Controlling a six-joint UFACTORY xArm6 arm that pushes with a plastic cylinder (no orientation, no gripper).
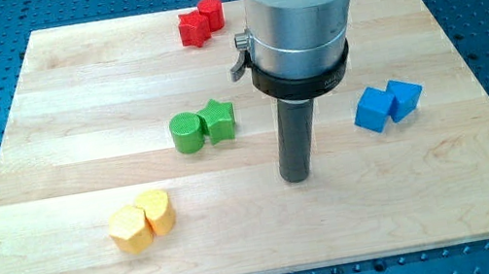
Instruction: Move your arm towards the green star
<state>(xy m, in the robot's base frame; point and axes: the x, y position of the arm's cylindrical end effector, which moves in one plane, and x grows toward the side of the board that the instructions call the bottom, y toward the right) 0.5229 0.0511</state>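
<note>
my tip [297, 177] right of green star [218, 119], green cylinder [188, 132] beyond

Green star on the counter, left of centre

The green star [218, 119] is a small, chunky block with a star-shaped top face, lying flat on the light wooden counter [72, 105]. It sits a little to the view's left of the middle, its left side touching a round green cylinder [187, 132], and its points look blunt and rounded.
</note>
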